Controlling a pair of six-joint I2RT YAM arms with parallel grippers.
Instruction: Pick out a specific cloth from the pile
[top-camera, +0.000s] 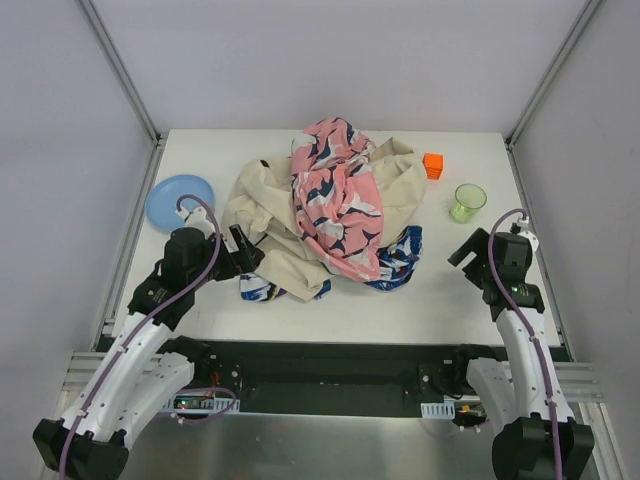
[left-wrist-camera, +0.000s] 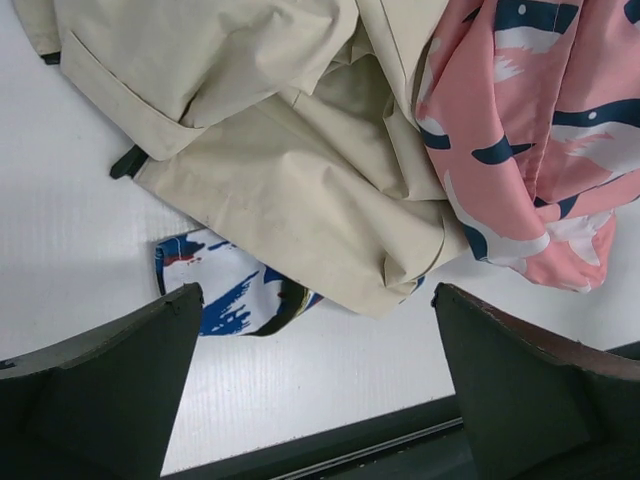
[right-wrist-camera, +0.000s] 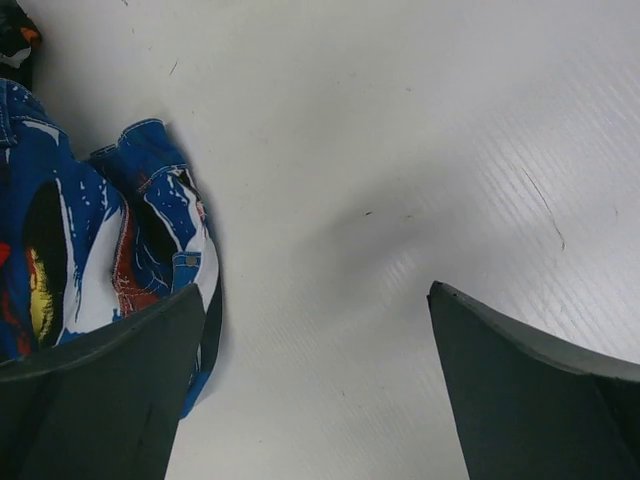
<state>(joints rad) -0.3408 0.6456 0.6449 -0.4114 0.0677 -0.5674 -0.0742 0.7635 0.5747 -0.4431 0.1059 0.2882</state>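
The pile (top-camera: 330, 205) lies mid-table: a large beige cloth (top-camera: 262, 205), a pink navy-patterned cloth (top-camera: 335, 195) on top, and a blue-white patterned cloth (top-camera: 400, 262) poking out at the front. No plain red cloth shows in any view. My left gripper (top-camera: 241, 252) is open and empty at the pile's front-left edge. In the left wrist view the left gripper (left-wrist-camera: 318, 305) faces the beige cloth (left-wrist-camera: 290, 170), the pink cloth (left-wrist-camera: 520, 150) and a blue-white corner (left-wrist-camera: 225, 295). My right gripper (top-camera: 466, 250) is open and empty, right of the pile; in the right wrist view it (right-wrist-camera: 316, 300) is beside the blue-white cloth (right-wrist-camera: 90, 250).
A blue plate (top-camera: 178, 200) sits at the left, behind my left arm. An orange cube (top-camera: 432, 165) and a green cup (top-camera: 466, 202) stand at the back right. The table's front edge (left-wrist-camera: 350, 440) shows just below my left fingers.
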